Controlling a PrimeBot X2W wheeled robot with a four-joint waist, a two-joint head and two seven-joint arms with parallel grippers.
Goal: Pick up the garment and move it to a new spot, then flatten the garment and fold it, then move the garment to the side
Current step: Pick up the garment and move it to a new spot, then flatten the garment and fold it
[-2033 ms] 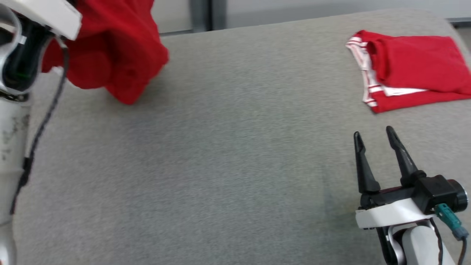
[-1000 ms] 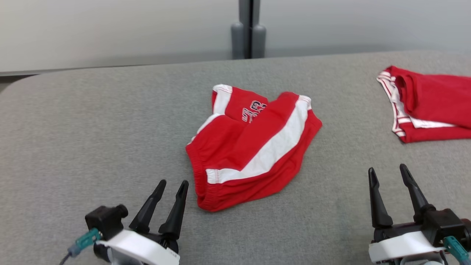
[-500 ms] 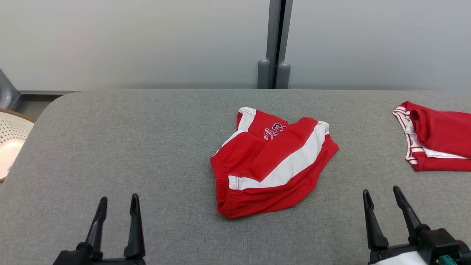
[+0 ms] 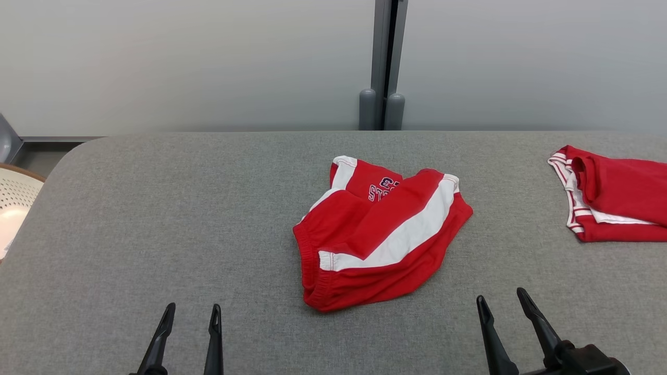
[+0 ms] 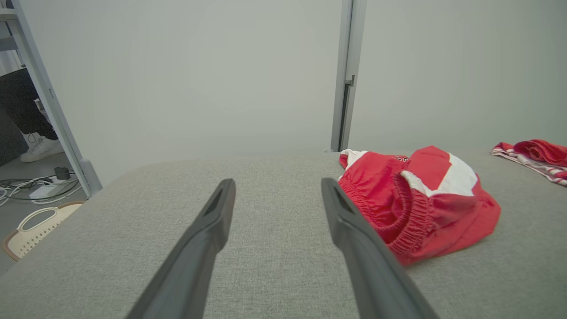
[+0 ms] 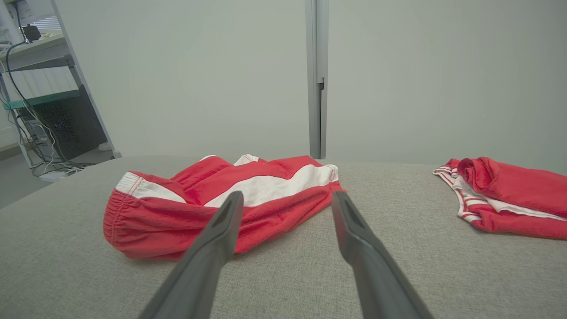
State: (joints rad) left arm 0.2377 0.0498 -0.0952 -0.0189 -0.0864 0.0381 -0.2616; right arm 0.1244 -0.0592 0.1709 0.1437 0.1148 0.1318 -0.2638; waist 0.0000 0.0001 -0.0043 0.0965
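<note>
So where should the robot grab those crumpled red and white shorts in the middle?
Probably the shorts' gathered elastic waistband, at the end nearest the robot. It bunches up off the grey pad, so a finger could slip under it. Come from the near left with the open left gripper, which sits closest to that edge.

My desk [image 4: 156, 219] is grey cloth. Crumpled red-and-white shorts [image 4: 380, 239] lie mid-desk — a folded red garment [image 4: 620, 203] far right.

The lettering [image 4: 382, 190] on the shorts [image 4: 359, 234] is partly hidden under a fold [image 4: 412, 194].
</note>
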